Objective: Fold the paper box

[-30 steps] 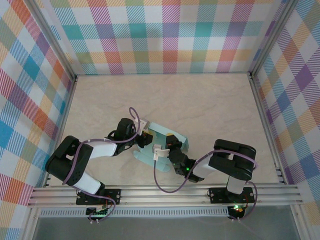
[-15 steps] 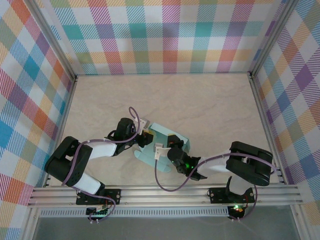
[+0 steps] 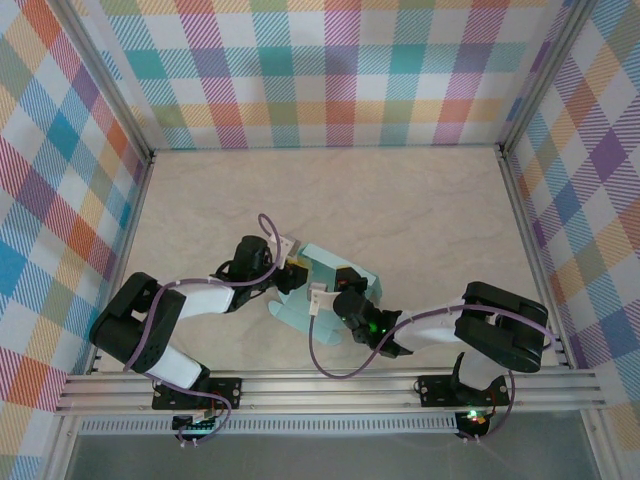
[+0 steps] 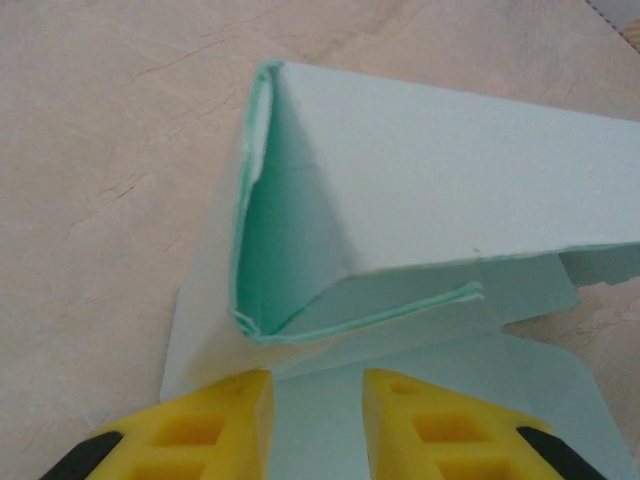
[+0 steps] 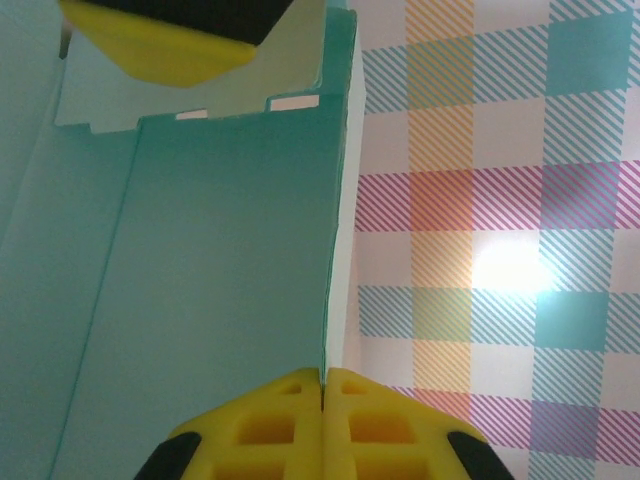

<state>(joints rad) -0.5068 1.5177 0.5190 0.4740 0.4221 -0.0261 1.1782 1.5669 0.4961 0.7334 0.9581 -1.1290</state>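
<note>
Near the front middle of the beige table (image 3: 420, 210), between my 2 arms, sits the pale mint-green thin-card paper box (image 3: 298, 316). It is half formed, with 1 panel flat on the table and a wall folded up over it.

Over the last second the right arm's elbow has swung out to the right and dropped low. The right gripper (image 3: 347, 288) has edged slightly up and right at the box's right side. The left arm has hardly shifted, and the left gripper (image 3: 291, 275) sits at the box's left end.

From the right wrist, the right gripper (image 5: 322, 378) is pinched tight on the thin edge of an upright card wall (image 5: 220, 260), which runs straight into the seam between its pads. Behind it is the plaid wall (image 5: 480, 150).

From the left wrist, the left gripper (image 4: 318, 385) has its jaws a narrow gap apart. They hover at the flat panel beside the folded corner (image 4: 430, 190), and I see nothing clamped between them.

I read the right arm's swing as levering that wall upright. The left side looks slack, so the crease may spring back unless the box is braced.
</note>
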